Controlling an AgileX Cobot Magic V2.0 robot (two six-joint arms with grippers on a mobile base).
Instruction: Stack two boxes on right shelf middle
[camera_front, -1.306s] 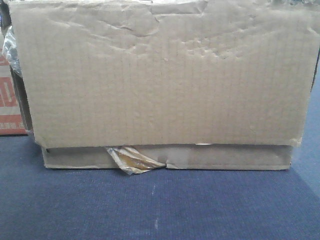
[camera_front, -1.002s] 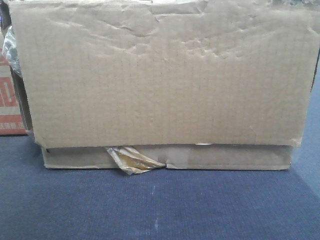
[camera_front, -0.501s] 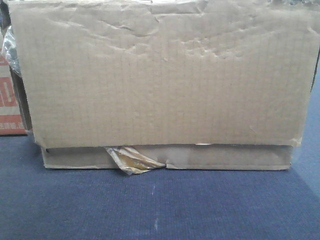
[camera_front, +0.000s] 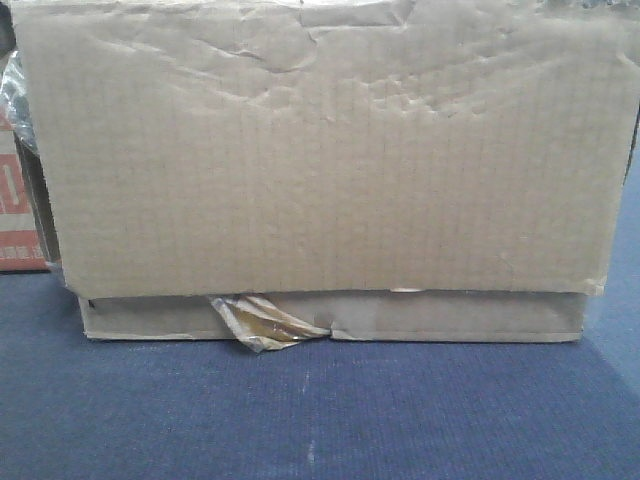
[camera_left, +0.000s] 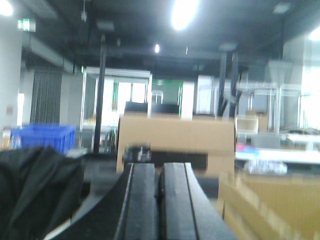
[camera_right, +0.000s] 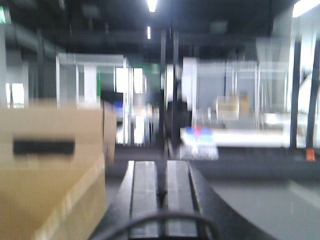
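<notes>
You have the tall brown corrugated cardboard box (camera_front: 320, 150) filling nearly the whole front view, its dented face upright and square to the camera. Beneath runs a dark blue carpet-like surface (camera_front: 320, 410). Between the two lies the flat brown cardboard box (camera_front: 450, 315), so the tall one already rests on the flat one. A red-and-white printed carton (camera_front: 18, 220) peeks in behind at the left edge.

The stainless-steel shelf board is in none of your views, so I judge the pair stacked but not yet shelved; the lift and carry are still to do. Your left gripper (camera_left: 159, 200) has its black fingers drawn nearly together on nothing, and the right gripper (camera_right: 161, 200) likewise. Both point out into a blurred hall.

Next you need the two arms at opposite sides of the stack, gripping low on the flat box so the tall one rides level. Smallest, the crumpled yellowish tape scrap (camera_front: 262, 322) juts from the flat box's front edge.
</notes>
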